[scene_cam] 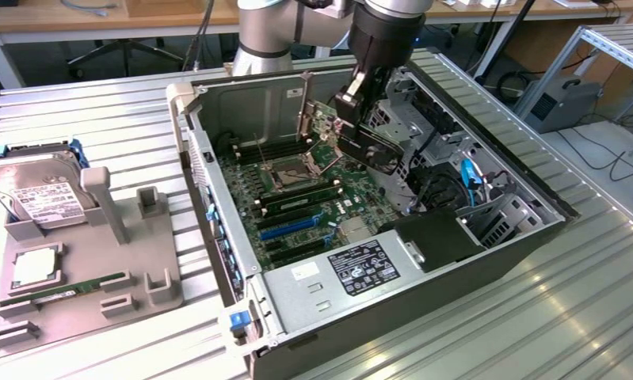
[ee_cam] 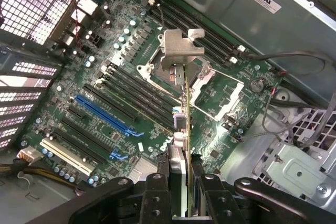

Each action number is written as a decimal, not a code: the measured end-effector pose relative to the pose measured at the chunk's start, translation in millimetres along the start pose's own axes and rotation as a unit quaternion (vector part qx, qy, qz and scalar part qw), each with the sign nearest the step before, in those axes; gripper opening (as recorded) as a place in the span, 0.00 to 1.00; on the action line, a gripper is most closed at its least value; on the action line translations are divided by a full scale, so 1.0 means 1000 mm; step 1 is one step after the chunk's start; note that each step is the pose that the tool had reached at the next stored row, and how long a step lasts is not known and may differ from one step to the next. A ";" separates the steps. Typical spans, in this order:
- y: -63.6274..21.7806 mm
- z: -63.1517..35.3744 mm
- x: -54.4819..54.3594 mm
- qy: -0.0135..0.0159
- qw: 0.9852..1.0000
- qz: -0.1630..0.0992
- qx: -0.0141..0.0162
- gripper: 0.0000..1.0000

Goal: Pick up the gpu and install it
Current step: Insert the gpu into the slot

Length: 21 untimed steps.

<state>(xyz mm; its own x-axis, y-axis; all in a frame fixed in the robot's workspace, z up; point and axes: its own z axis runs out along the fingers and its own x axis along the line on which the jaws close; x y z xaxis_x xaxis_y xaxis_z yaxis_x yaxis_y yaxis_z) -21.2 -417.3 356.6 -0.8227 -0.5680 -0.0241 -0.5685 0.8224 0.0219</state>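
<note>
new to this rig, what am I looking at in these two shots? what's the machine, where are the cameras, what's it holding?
It is a single robot arm working over an open computer case that lies on a ribbed metal table. One picture comes from a camera off the arm that takes in the whole scene. The other comes from a camera on the arm's wrist, looking past the gripper onto the motherboard. The gripper is closed on the gpu, a thin card that the wrist view shows edge-on, with its silver bracket at the far end. The card hangs above the board and is not in a slot. On the exterior view's left, a grey holder carries a hard drive and a memory stick.
</note>
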 end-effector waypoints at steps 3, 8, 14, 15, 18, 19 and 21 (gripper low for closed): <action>0.0000 0.0000 0.000 0.000 1.000 -0.007 0.000 0.27; 0.0000 0.0001 0.000 0.000 1.000 -0.018 0.000 0.27; 0.0000 0.0001 0.000 0.001 1.000 -0.031 -0.001 0.27; 0.0000 0.0001 0.000 0.001 0.999 -0.033 -0.001 0.27; 0.0000 0.0001 0.000 0.001 0.999 -0.046 -0.001 0.27; 0.0000 0.0001 0.000 0.001 0.999 -0.049 -0.001 0.27; 0.0000 0.0002 0.000 0.001 0.999 -0.054 -0.001 0.27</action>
<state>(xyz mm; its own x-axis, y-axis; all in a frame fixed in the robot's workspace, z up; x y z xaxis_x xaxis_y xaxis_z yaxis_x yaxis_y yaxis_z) -21.2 -417.3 356.5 -0.7564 -0.6537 -0.0242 -0.6541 0.7561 0.0219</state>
